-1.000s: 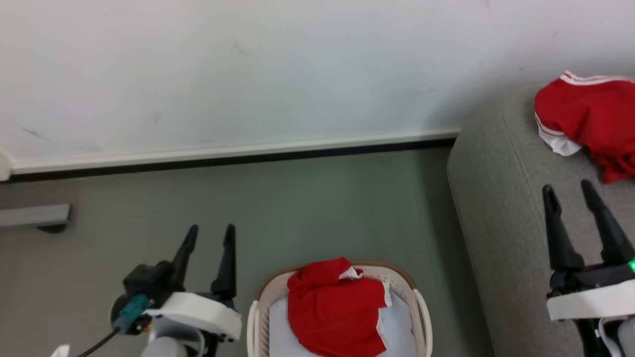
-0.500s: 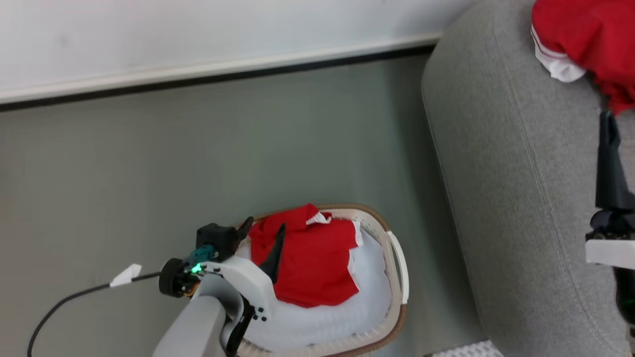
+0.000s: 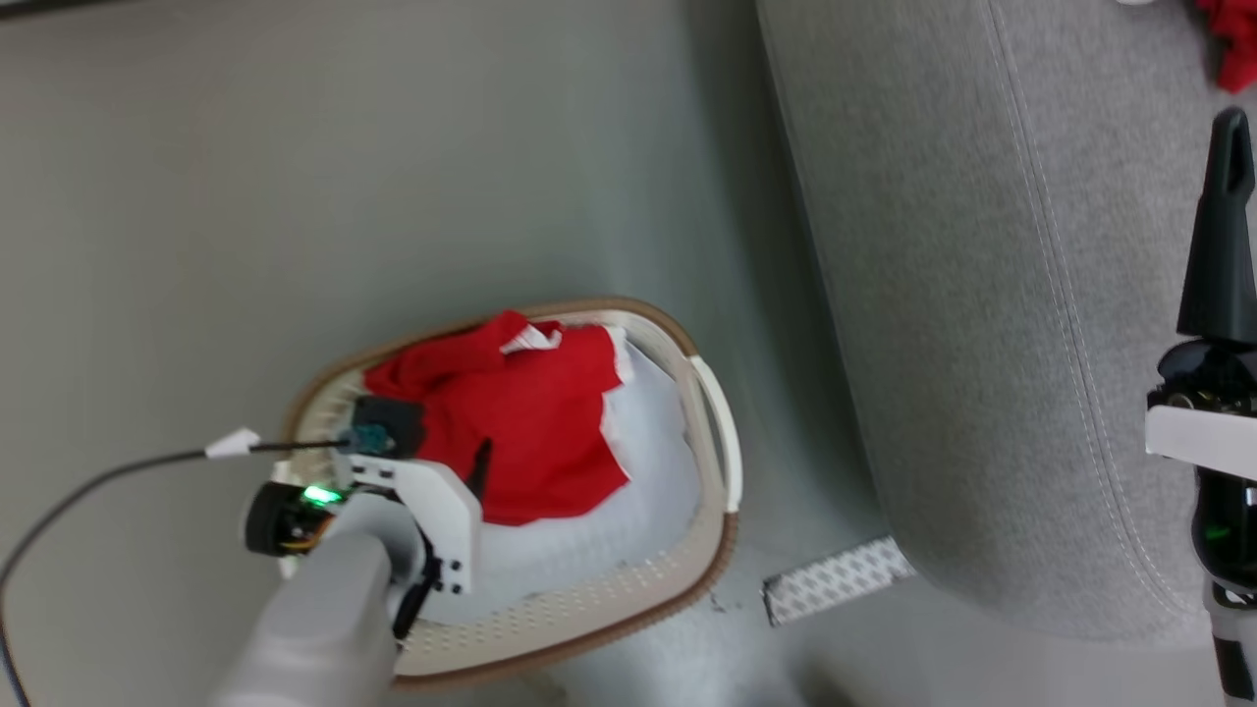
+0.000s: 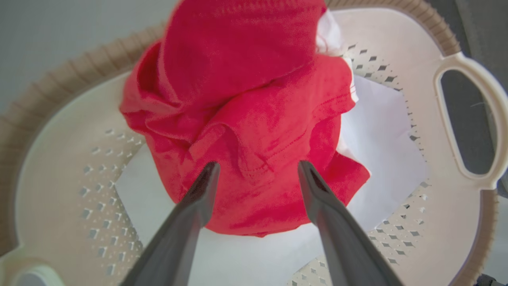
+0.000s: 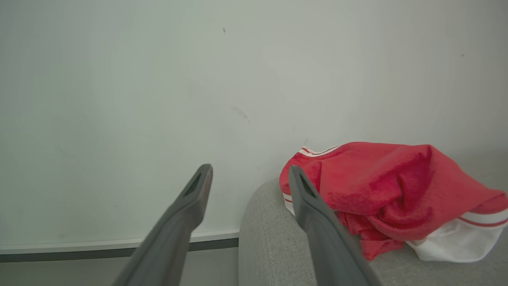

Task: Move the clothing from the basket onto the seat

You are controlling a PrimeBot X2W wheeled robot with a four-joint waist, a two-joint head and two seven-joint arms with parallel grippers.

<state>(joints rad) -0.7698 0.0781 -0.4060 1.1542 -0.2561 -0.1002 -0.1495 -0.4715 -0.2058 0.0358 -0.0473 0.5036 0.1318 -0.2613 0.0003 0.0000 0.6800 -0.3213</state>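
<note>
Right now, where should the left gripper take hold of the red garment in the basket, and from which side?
Pinch the raised ridge of folds near the middle of the red garment, coming straight down from above. It lies heaped in a mound, and the basket walls would likely block a side approach. The open left gripper straddles that ridge.

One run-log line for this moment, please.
left gripper: open over red garment in basket | right gripper: open, empty | second garment on seat
</note>
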